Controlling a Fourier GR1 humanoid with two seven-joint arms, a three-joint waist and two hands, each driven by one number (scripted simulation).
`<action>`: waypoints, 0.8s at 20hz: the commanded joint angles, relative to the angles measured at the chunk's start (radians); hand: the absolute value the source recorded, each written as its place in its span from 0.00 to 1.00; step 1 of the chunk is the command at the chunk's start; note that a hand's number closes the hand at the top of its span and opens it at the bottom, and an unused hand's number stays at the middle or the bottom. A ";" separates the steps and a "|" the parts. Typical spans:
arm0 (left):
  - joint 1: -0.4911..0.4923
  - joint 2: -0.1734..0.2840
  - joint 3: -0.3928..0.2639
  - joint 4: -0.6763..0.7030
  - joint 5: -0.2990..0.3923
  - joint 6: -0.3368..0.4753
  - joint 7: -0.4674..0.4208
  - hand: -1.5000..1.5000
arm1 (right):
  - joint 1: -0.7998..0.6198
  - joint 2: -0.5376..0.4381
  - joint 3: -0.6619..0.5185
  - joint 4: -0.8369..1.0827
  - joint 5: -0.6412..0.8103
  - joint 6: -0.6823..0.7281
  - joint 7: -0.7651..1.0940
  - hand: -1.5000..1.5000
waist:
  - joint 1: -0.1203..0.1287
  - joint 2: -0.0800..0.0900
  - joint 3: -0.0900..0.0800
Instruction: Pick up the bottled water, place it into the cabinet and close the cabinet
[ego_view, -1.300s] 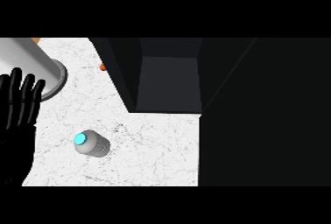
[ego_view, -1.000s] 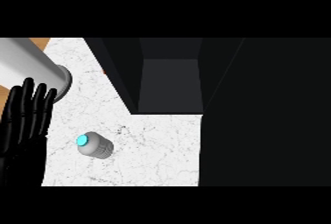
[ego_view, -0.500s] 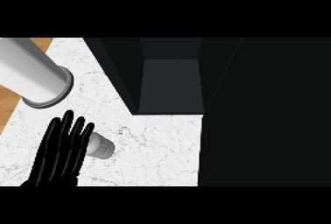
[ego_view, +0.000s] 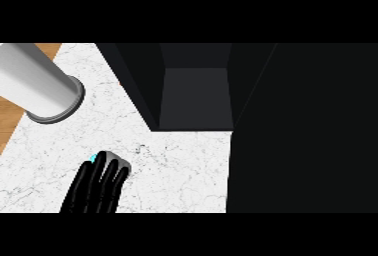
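White marbled counter (ego_view: 184, 170) fills the view, with a strip of wooden floor (ego_view: 15, 125) at the far left. Up at the left, a grey cylinder stands on its rimmed base. Lower left, a black hand (ego_view: 92, 187) lies over the bottled water (ego_view: 111, 159), fingers straight and close together, laid on top rather than wrapped round; only the bottle's grey rim and a speck of blue cap show. To the right, the dark cabinet (ego_view: 196, 95) stands open.
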 joint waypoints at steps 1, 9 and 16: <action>0.032 0.020 -0.068 -0.099 -0.140 0.046 0.034 0.00 | 0.038 -0.018 -0.045 -0.175 -0.154 -0.010 0.110 0.00 | 0.002 -0.001 0.000; 0.054 0.088 -0.123 -0.154 -0.184 0.109 0.070 0.00 | 0.068 0.002 -0.028 -0.176 -0.115 0.007 0.078 0.00 | 0.004 -0.004 0.001; 0.047 0.077 -0.119 -0.106 -0.183 0.192 0.043 0.00 | 0.115 0.011 -0.020 -0.209 -0.138 0.020 0.086 0.00 | -0.002 -0.004 0.000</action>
